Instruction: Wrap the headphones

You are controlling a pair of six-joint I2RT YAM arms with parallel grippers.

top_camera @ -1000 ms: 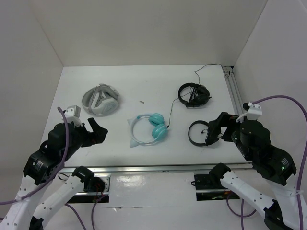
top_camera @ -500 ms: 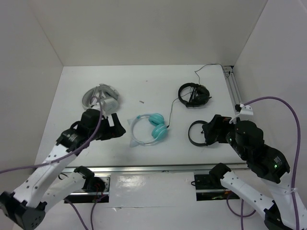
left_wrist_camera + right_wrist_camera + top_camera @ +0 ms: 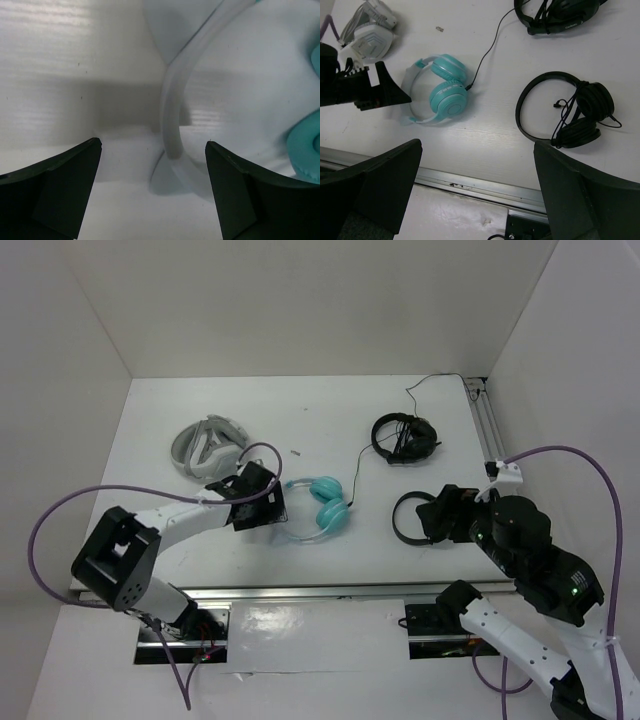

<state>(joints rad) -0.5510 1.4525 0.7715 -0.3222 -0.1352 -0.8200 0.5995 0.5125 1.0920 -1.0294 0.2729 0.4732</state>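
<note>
With jaws released and empty, the headphones (image 3: 331,515) could be shoved across the bench (image 3: 330,410) if the headband (image 3: 171,110) is missed.

Figure: arrangement of four headsets on the tabletop (image 3: 330,405).
The headphones (image 3: 315,508) lie mid-table, towards the near edge; their cable (image 3: 357,468) runs off right and towards the far edge. The folded set (image 3: 208,447) lies behind them, near the left edge. On the right half, the far set (image 3: 404,437) lies behind the near set (image 3: 396,515). The left gripper (image 3: 270,502) stands over the left side of the headband (image 3: 172,115); the right gripper (image 3: 438,517) hovers over the near set's right side.
</note>
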